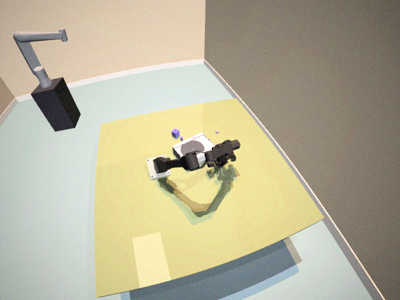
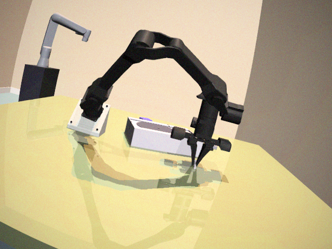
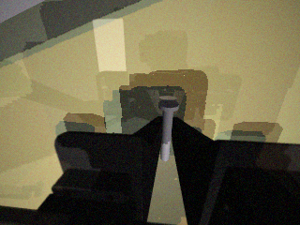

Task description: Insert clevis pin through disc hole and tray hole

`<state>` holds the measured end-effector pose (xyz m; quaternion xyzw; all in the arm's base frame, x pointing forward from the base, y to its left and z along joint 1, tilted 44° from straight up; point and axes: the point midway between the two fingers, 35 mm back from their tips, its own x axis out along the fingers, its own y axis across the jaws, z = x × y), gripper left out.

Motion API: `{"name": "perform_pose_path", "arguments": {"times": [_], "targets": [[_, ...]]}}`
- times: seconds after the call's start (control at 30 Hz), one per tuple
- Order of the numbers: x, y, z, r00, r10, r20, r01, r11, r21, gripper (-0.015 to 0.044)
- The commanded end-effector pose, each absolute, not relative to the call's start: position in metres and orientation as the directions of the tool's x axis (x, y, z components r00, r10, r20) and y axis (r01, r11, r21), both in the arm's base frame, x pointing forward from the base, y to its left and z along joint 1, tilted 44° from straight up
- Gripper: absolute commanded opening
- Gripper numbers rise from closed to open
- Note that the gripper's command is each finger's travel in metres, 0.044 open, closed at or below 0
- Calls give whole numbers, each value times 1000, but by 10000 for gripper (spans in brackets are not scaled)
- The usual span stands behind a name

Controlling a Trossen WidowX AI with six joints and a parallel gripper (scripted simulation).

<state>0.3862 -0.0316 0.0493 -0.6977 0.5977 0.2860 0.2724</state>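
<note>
One slick steel pin [image 2: 194, 166] [image 3: 166, 133], mid-frame in the wrist view, sat pinched in our gripper [image 2: 194, 164] [image 3: 167, 121]; we judged the shank best held.

Over there a grey arm [image 1: 40, 36] [image 2: 70, 23] stands on a dark pedestal [image 1: 55, 104] [image 2: 38, 82]; on the table, a purple cube [image 1: 175, 132] sits near what looks like a smaller purple piece [image 1: 181, 139].

This place looks like a small robot lab or a test room. On the yellow table [image 1: 129, 206] [image 2: 128, 217], a black robot arm [image 1: 192, 161] [image 2: 115, 70] is fixed by a white base plate [image 1: 150, 174] [image 2: 70, 125], near the table's left edge in the top view. Beyond the far left corner, a grey robot arm [image 1: 42, 36] [image 2: 70, 23] stands on a dark block [image 1: 54, 108] [image 2: 32, 83]. The walls are plain.
</note>
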Motion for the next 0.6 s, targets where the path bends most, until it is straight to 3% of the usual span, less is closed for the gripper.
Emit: {"name": "perform_pose_path", "arguments": {"times": [0.0, 0.07, 0.27, 0.47, 0.57], "targets": [[386, -32, 49, 122, -678, -725, -990, -137, -38, 105], [386, -32, 49, 122, -678, -725, -990, -137, -38, 157], [386, -31, 50, 120, -698, -706, -991, -128, -42, 160], [384, -21, 48, 130, -881, -455, -991, -129, -35, 160], [385, -19, 48, 139, -893, -428, -990, -136, -37, 160]]}}
